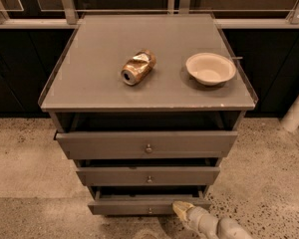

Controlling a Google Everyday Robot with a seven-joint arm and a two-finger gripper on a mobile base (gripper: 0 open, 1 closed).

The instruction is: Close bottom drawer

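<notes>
Pale-tipped gripper [182,209] on grey arm: low, below tabletop's front edge, toward front-right corner side. Grip state: shut. Tip at right part of slim matte grey bottom drawer [124,206], right of its small round metal knob [149,210]; contact unclear.

Bottom drawer partly pulled out, dark gap above. Middle grey drawer [179,176] and tall top grey drawer [99,144] also ajar.

On grey tabletop [89,78]: crushed brown metal can [137,67] on its side near centre; cream round bowl [210,68] near right edge.
</notes>
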